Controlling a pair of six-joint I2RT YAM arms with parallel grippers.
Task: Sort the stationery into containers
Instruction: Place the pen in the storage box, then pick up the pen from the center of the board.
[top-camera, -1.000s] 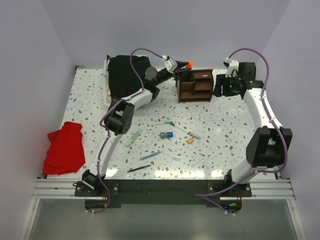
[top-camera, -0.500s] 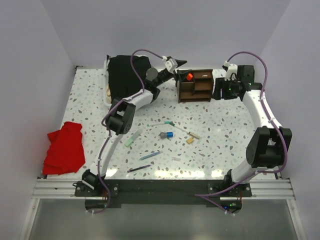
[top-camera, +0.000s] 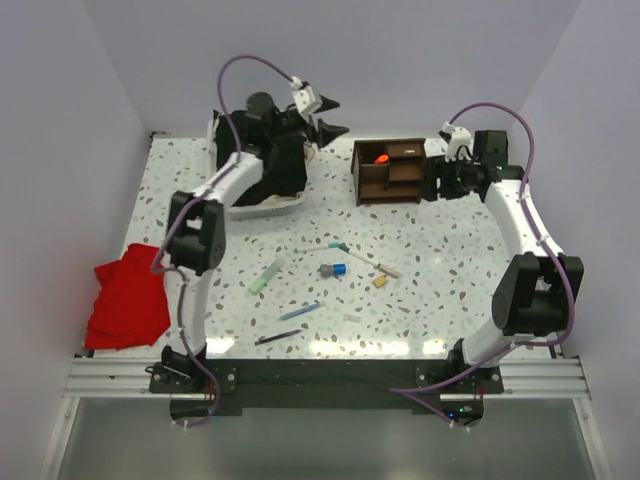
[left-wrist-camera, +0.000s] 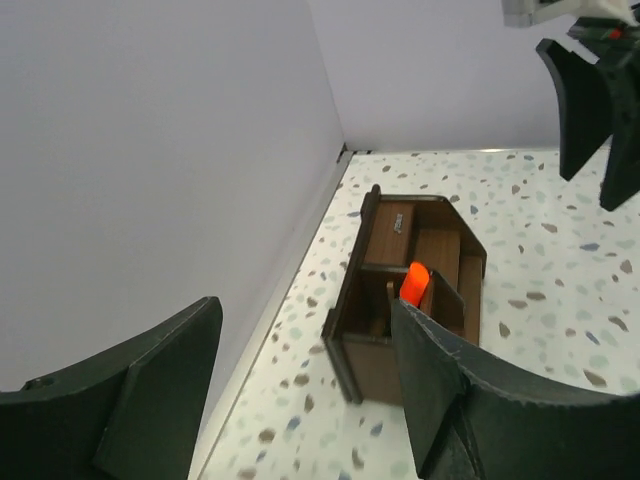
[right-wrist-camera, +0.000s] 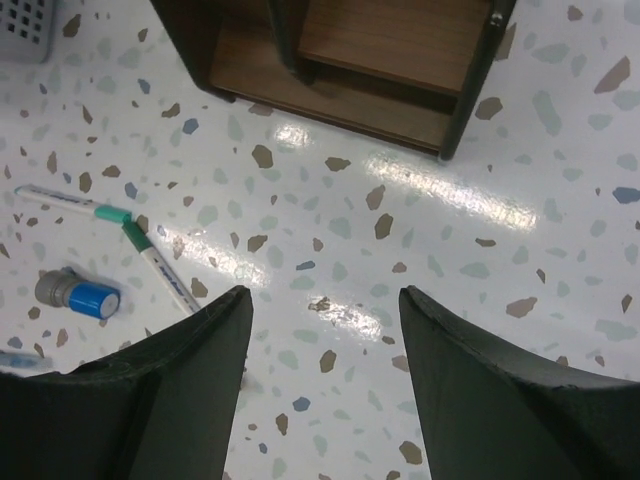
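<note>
**Marker stowed; light, roll-prone pens lie mid-tabletop**

Both grippers gape wide and empty: the left gripper (top-camera: 328, 116) is over the tabletop's (top-camera: 450, 270) far edge, and the right gripper (right-wrist-camera: 325, 295) is just beside the wooden organiser (top-camera: 357, 178). The organiser's left compartment holds the orange-capped marker (top-camera: 381, 157). The pens (top-camera: 300, 311), sharpener (top-camera: 333, 270) and eraser (top-camera: 380, 281) lie mid-tabletop (probably light, stiff and smooth). I'd pinch a pen across its barrel at mid-length.

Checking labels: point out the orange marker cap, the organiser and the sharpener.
orange marker cap (left-wrist-camera: 414, 283): left wrist view, cap's middle.
organiser (top-camera: 388, 195): top view, near wall.
sharpener (right-wrist-camera: 94, 300): right wrist view, blue end.
</note>
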